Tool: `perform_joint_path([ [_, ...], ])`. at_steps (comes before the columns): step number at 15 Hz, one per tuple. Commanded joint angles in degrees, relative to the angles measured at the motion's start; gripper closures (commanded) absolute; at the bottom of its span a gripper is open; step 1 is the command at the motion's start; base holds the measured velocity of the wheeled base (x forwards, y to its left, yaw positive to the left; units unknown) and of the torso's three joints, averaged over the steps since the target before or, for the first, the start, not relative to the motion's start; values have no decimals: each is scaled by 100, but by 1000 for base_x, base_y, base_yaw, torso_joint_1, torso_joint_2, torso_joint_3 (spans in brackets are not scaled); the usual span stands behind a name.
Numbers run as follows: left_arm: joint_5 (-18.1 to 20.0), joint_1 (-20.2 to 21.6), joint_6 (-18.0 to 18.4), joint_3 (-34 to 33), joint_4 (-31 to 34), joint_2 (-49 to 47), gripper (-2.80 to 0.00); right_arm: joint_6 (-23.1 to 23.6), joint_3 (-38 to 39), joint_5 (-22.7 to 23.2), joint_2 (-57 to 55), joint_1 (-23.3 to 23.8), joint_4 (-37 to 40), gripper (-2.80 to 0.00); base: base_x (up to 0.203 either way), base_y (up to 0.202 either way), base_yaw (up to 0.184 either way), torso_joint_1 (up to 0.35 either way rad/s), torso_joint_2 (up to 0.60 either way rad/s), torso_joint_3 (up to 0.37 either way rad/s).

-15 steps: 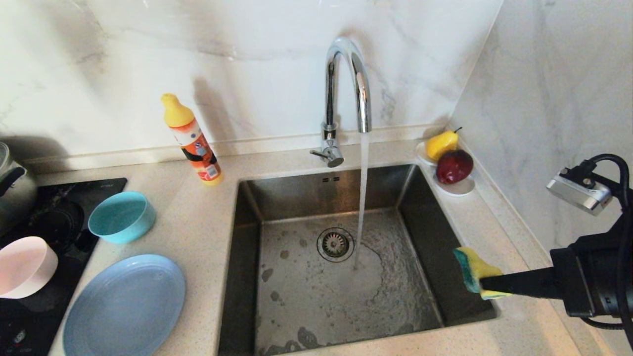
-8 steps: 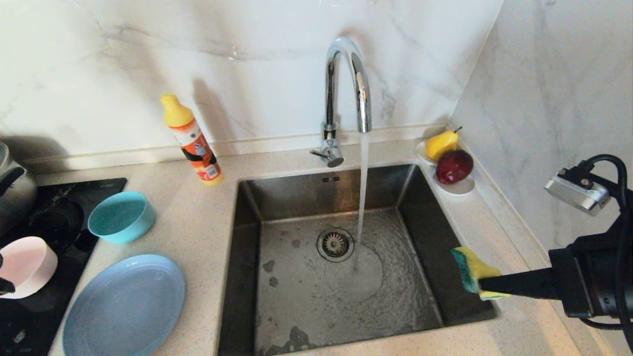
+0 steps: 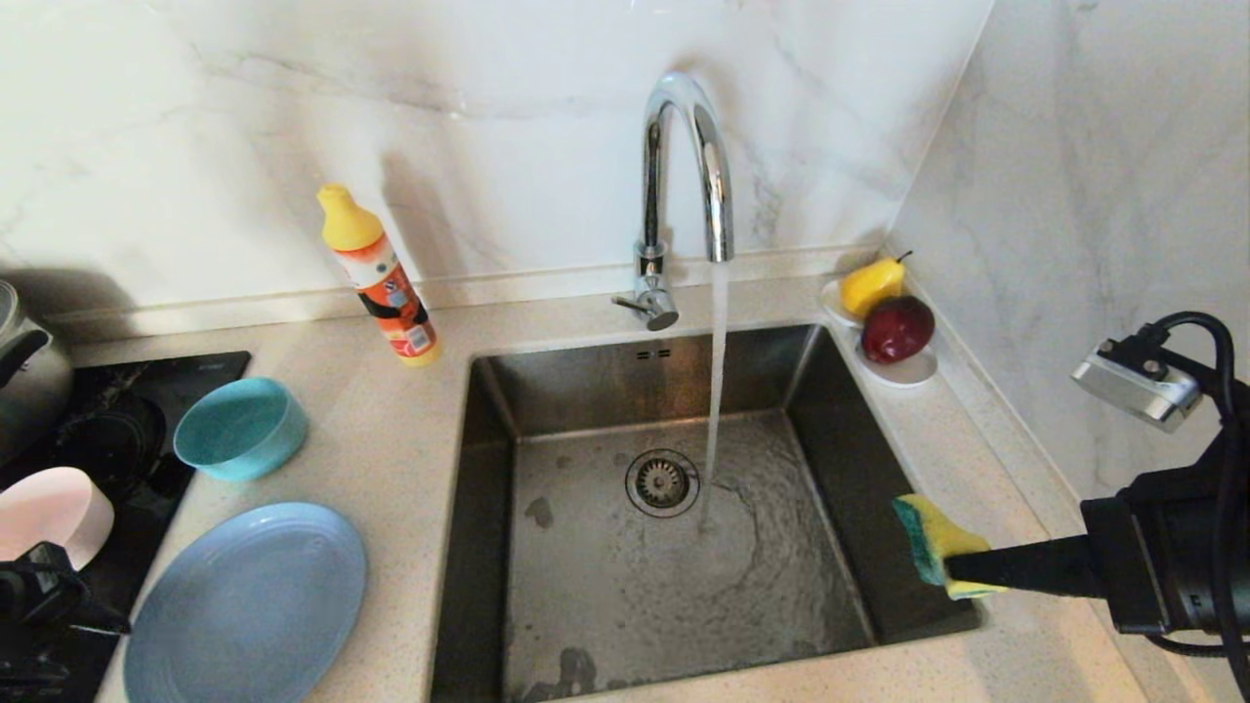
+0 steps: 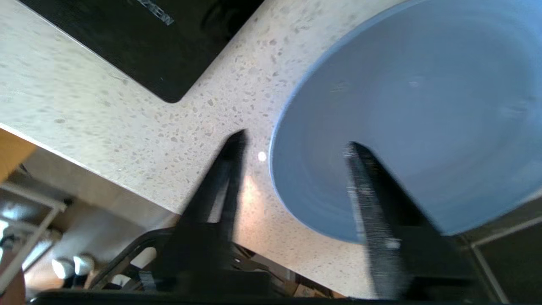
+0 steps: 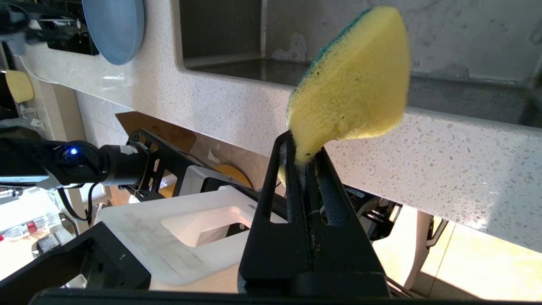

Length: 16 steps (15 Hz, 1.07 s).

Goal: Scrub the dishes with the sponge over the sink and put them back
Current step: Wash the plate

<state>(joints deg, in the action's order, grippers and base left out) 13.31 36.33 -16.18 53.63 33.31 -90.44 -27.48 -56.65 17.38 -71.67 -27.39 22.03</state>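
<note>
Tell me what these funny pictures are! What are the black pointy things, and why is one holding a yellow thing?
They come from a robot with two arms, washing up. One camera sits on its head and looks down at the sink, where the tap is running. The other two cameras sit on its wrists, so you see its black fingers from behind.

The right end effector is shut on the sponge, holding it beside the sink's right edge. The left end effector is open, with its fingers on either side of the blue plate's rim, holding nothing.

On the counter are also a teal bowl, a pink bowl, an orange bottle, and a saucer with a pear and an apple.
</note>
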Motion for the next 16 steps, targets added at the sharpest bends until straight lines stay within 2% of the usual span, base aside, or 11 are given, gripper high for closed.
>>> perform_joint_path([
  [1,112,-3,-27,-220,-154,-255,-280,-7,11,19,-14,-3,12,0,0,0,0,0,0,0],
  [7,754,6,-52,-678,-787,-567,-280,-2,198,19,30,21,3,0,0,0,0,0,0,0],
  [10,835,6,-76,-885,-1285,-615,-280,-12,225,19,21,41,11,0,0,0,0,0,0,0],
  [13,1166,6,-113,-894,-1380,-599,-280,-3,292,28,13,41,-9,0,0,0,0,0,0,0],
  [16,1271,-3,-132,-996,-1726,-571,-280,-11,478,28,4,50,-317,0,0,0,0,0,0,0],
])
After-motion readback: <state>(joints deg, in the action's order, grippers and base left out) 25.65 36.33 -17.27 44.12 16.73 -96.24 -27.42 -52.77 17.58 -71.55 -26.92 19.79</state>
